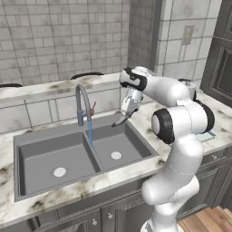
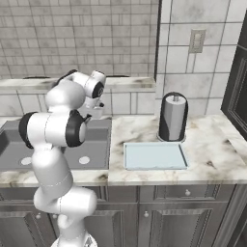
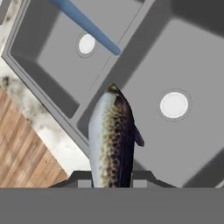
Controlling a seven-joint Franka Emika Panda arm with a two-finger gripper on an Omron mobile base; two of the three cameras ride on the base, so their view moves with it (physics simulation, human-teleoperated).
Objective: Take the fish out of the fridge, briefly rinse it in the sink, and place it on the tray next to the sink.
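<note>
Marbled white table (image 2: 207,144) runs along the grey tiled wall. We have the pincer (image 1: 123,118) clamped on the slim silvery, brown-speckled fish (image 3: 111,140), holding it above the right basin of the wide dark grey two-basin sink (image 1: 41,161). Blue water stream (image 1: 90,131) runs from the arched grey tap (image 1: 81,104) just beside the fish. Flat pale blue-grey rectangular tray (image 2: 154,156) lies right of the sink, dark cylinder with white top (image 2: 172,117) behind it.
</note>
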